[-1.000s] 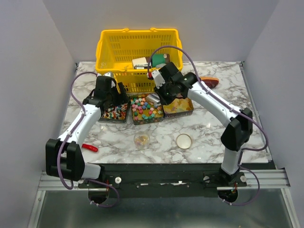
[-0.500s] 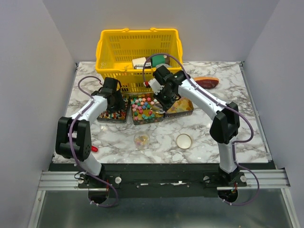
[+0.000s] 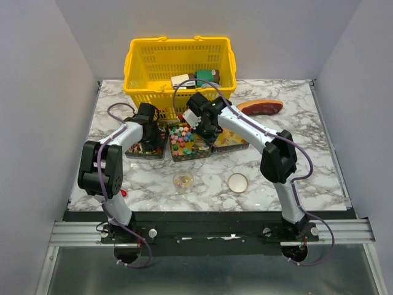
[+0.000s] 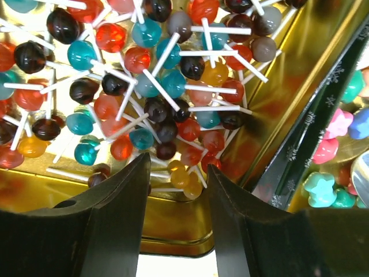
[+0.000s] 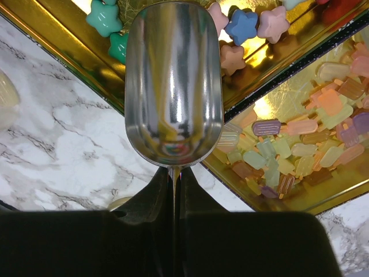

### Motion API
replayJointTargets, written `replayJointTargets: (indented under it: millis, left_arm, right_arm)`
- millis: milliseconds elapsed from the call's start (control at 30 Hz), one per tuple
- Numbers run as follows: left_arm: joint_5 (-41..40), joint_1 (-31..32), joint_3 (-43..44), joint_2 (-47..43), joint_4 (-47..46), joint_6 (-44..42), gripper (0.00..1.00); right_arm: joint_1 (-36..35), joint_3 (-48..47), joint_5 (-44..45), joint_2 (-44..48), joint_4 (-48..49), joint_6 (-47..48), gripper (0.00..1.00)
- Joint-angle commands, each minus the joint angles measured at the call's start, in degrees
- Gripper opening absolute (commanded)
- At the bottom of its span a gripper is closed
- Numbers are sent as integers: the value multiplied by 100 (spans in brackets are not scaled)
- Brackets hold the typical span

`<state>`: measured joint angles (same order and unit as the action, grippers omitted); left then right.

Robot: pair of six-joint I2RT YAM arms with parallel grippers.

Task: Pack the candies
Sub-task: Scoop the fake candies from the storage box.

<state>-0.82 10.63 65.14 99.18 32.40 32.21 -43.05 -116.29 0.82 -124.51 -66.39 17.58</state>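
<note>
Three gold tins of candies stand side by side. The left tin [image 3: 146,147] holds small lollipops [image 4: 144,81], the middle tin [image 3: 187,142] star-shaped candies [image 5: 242,26], the right tin [image 3: 231,140] pastel popsicle gummies [image 5: 300,144]. My left gripper [image 3: 149,130] hangs open and empty just above the lollipops, near the tin's front wall [image 4: 173,219]; in the left wrist view [image 4: 177,173] its jaws stand apart. My right gripper [image 3: 207,131] is shut on the handle of a metal scoop [image 5: 173,86]. The scoop is empty and hovers over the near corner of the star tin.
A yellow basket [image 3: 179,67] with a few boxes stands behind the tins. A red-brown meat slab [image 3: 261,106] lies at the back right. A small clear cup [image 3: 183,180] and a round lid [image 3: 237,182] sit in front of the tins. A red object [image 3: 123,192] lies by the left arm.
My right gripper has lowered the scoop over the star tin. My left arm has folded in, its gripper staying over the lollipop tin.
</note>
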Motion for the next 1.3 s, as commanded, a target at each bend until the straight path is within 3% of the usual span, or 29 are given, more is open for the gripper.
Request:
replayJointTargets:
  millis: [0, 867, 1267]
  left_arm:
    - [503, 88, 95, 23, -251, 66, 54]
    - [539, 369, 350, 190, -190, -92, 54]
    - [-138, 369, 324, -820, -111, 93, 58]
  right_arm:
    - [-19, -43, 279, -126, 144, 236, 1]
    - [-221, -157, -433, -900, 1286, -343, 1]
    - [-230, 555, -117, -425, 1427, -580, 1]
